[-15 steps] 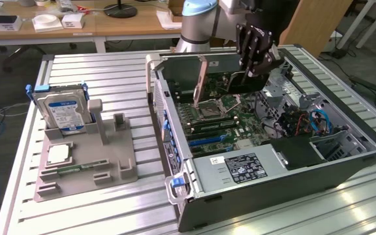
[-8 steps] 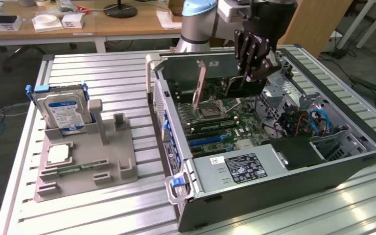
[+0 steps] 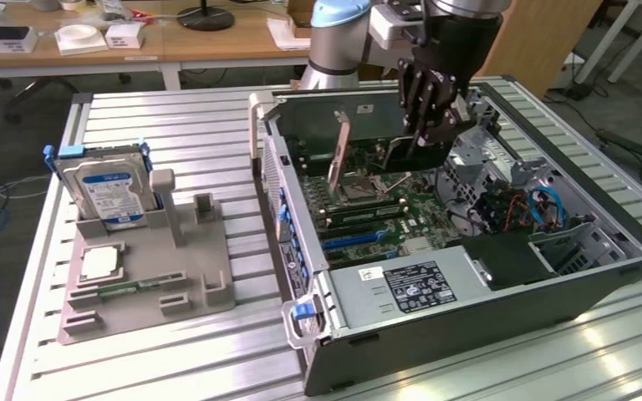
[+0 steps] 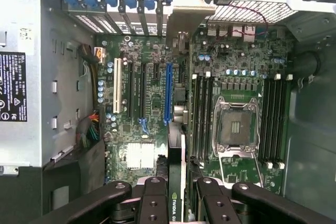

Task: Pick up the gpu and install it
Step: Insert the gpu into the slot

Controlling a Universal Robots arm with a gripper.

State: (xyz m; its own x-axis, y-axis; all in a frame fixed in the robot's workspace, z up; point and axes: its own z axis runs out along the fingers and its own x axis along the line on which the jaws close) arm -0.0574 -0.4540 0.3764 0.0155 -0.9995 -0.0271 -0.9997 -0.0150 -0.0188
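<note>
My gripper [image 4: 177,195] is shut on the gpu [image 4: 177,145], a slim black card seen edge-on between the black fingers [image 4: 155,198], with a white NVIDIA label near the grip. The card runs from the fingers toward its metal bracket [image 4: 184,22] by the case's rear slots. It lies just beside the long blue slot [image 4: 168,93] on the green motherboard [image 4: 152,103]. I cannot tell whether it touches the board. In the exterior view my gripper [image 3: 427,138] reaches down into the open computer case [image 3: 588,276], over the motherboard's far end.
Left of the case in the exterior view, a grey fixture [image 3: 204,288] holds a silver hard drive [image 3: 109,192], a processor chip [image 3: 98,263] and a memory stick [image 3: 120,290]. Memory rows [image 4: 202,114] and the processor socket [image 4: 237,127] lie beside the card. The case walls close in around it.
</note>
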